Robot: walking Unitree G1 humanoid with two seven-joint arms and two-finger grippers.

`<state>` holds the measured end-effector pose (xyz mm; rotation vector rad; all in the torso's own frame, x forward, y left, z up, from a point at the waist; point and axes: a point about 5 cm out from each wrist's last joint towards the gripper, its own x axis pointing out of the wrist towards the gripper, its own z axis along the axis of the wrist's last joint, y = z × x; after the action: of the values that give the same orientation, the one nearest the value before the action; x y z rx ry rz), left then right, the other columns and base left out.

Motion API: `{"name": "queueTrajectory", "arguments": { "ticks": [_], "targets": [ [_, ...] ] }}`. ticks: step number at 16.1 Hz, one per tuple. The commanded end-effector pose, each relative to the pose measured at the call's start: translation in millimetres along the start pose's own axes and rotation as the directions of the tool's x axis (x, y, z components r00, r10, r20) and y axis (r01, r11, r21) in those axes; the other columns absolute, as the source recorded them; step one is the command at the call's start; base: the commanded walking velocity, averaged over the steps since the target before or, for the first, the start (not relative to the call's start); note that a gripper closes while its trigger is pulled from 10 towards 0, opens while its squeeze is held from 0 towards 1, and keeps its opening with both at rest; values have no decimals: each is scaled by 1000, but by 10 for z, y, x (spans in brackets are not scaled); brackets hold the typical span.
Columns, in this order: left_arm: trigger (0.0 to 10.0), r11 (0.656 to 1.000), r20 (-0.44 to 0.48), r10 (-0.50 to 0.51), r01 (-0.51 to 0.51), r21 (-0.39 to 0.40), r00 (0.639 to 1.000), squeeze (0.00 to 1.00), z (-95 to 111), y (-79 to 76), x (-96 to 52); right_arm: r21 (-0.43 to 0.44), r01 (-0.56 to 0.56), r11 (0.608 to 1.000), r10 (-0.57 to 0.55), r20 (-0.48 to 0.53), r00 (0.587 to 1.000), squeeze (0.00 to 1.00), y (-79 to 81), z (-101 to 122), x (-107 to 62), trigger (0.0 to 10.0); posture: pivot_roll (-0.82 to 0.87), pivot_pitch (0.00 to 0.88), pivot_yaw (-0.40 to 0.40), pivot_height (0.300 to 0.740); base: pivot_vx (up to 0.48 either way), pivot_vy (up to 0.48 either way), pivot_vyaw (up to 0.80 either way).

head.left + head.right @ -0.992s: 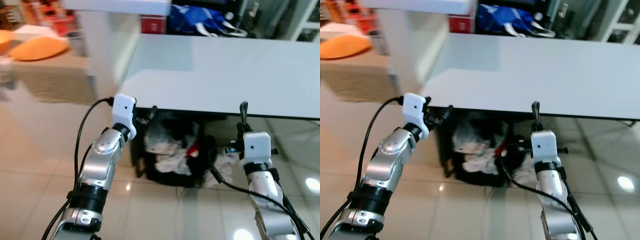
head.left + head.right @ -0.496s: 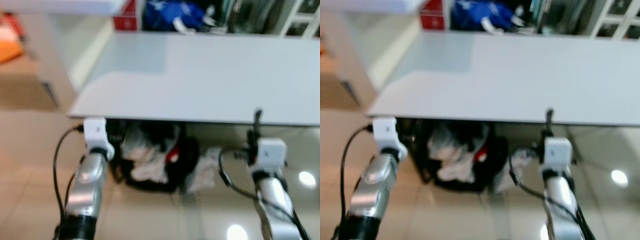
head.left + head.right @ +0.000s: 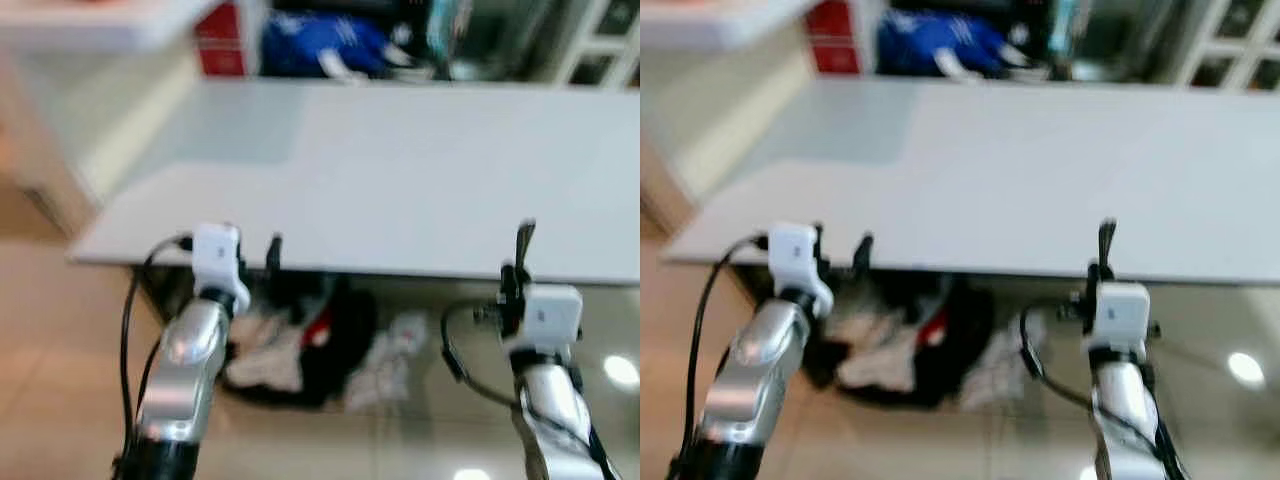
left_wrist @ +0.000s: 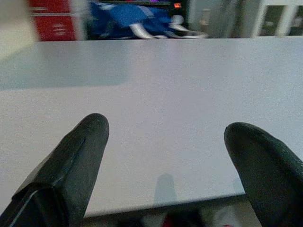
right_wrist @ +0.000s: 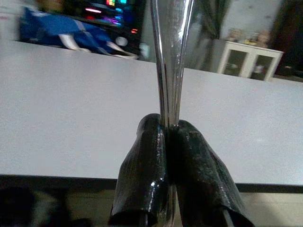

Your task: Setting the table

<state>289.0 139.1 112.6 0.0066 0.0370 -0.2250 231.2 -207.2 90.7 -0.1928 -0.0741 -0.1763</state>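
Two grippers at the table (image 3: 420, 170) edge, lower frame: right gripper (image 5: 169, 137) pinches upright cutlery (image 5: 170, 56), ready for placement; left gripper (image 4: 165, 161) spread wide, empty.

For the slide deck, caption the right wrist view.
Right gripper shut on a shiny metal utensil handle, held upright at the edge of the white table.

Tabletop (image 3: 400, 170) plain pale grey. Utensil (image 5: 170, 56) shiny silver, in black right end effector (image 5: 171, 142). Left end effector (image 4: 165, 156) black. Blue bag (image 3: 320, 45), red box (image 3: 220, 50) behind. Floor (image 3: 60, 330) beige, glossy.
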Motion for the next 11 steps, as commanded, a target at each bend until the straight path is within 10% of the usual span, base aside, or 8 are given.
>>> {"name": "queueTrajectory", "arguments": {
  "ticks": [1, 11],
  "targets": [
    [10000, 999, 2, -48, 48, 1, 999, 0, 40, -94, 31, -18, 29, 999, -28, 27, 999, 0, -69, 54, 14, 0, -42, 0, 33, 740, 307, -368, 0],
    [10000, 997, 8, -71, 71, -6, 997, 0, 98, -110, 109, -32, 17, 999, -16, 26, 1000, 0, -23, 65, 22, 0, -50, 0, 38, 740, 306, -366, 0]
  ]
}}
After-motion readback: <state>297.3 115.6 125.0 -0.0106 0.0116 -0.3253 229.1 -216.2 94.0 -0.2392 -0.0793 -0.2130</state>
